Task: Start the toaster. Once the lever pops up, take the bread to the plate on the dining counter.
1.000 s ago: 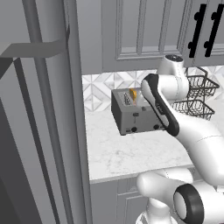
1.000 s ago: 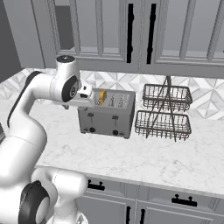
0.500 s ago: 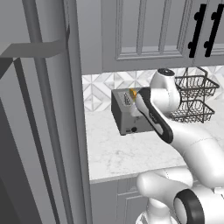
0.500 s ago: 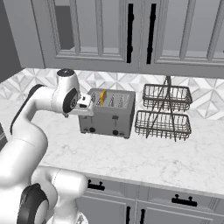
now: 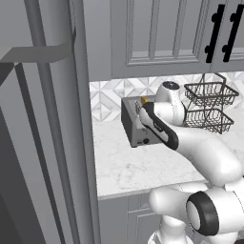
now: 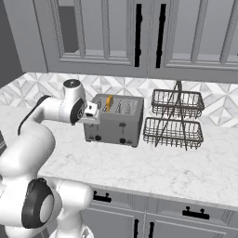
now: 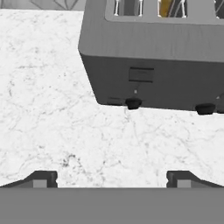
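Since the earlier frames the arm had dropped lower and drawn in toward the front of the toaster, its white wrist sinking from above the toaster's top to level with its left end.

In the left base view, one toaster (image 5: 138,125) sat at the middle of the frame on the marble counter (image 5: 138,167), against the tiled wall. One slice of bread (image 5: 144,100) stood in a top slot, only its golden edge showing. The arm's forearm crossed the toaster's right half. One two-tier wire basket (image 5: 209,107) stood at the right.

In the right base view, the toaster (image 6: 115,122) stood at centre with four top slots and two black knobs (image 6: 122,140) low on its front. The bread (image 6: 109,102) poked up from a slot left of the middle. The hand pressed close to the toaster's upper left corner; whether it touched could not be told. The wire basket (image 6: 174,118) stood just beside the toaster on the right.

In the hand view, the gripper (image 7: 111,178) was spread wide and held nothing, both fingertips (image 7: 43,178) hanging over bare marble. The toaster (image 7: 157,65) filled the upper right, with the lever (image 7: 141,74) at the upper middle of its front and the bread (image 7: 166,7) at the top edge.
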Robot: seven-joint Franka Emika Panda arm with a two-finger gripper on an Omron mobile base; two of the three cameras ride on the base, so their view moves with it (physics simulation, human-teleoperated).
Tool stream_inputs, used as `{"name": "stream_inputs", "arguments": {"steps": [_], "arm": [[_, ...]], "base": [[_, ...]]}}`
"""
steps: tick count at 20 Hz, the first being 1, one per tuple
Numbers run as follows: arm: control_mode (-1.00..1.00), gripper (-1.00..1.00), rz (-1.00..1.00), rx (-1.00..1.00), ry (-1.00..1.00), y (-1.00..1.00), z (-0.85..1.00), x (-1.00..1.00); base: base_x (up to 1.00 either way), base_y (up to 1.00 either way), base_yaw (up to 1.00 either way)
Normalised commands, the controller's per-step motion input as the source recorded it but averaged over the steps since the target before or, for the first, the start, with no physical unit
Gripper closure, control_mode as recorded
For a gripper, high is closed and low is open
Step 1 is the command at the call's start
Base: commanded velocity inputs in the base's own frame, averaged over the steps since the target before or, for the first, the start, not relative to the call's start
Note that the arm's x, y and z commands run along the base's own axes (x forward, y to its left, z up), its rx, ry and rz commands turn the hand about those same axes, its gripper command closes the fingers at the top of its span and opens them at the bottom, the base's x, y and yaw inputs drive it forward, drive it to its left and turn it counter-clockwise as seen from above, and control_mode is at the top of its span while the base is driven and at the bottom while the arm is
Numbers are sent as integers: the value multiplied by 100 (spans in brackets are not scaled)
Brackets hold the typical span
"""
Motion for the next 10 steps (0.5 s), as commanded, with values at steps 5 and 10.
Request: {"name": "stream_inputs", "arguments": {"steps": [5, 10], "arm": [[-100, -100, 0, 0, 0, 14, -16, 40], [-100, -100, 0, 0, 0, 16, -15, 37]], "base": [[0, 0, 0], [0, 0, 0]]}}
